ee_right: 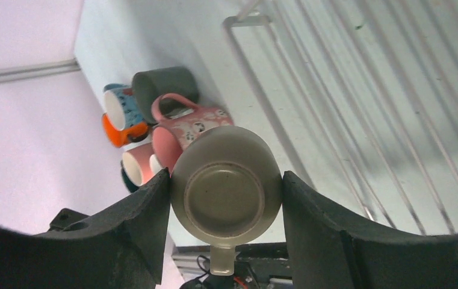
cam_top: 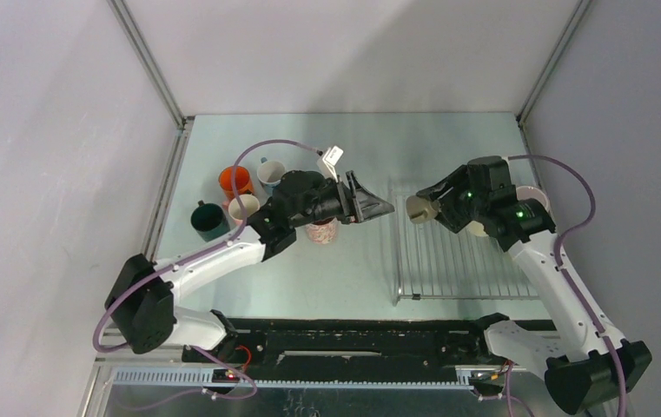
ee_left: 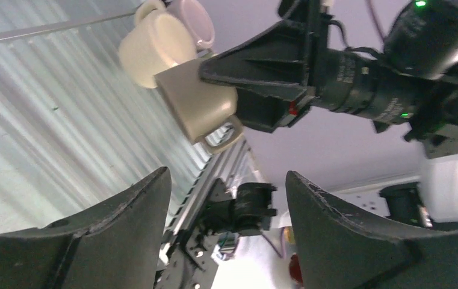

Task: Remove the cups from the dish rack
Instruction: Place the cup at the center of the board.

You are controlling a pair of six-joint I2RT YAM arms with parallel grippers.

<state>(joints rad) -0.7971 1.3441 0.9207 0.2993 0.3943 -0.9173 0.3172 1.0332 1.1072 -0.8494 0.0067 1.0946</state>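
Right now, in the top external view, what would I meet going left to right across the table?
In order: dark teal mug → orange mug → pale blue mug → pink patterned mug → left end effector → beige mug in the right end effector → pale pink mug.

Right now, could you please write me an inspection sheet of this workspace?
Surface: pale table, no spill seen.
Job's things: dish rack on the right, with a cream mug and a lilac mug on it; a group of mugs stands on the table at left, including an orange mug, a dark teal mug and a pink patterned mug.
Clutter: nothing seen.
Grippers: left gripper open and empty; right gripper shut on a beige mug, held in the air facing the left one.
Cables: a purple cable loops over each arm.
Surroundings: grey walls.
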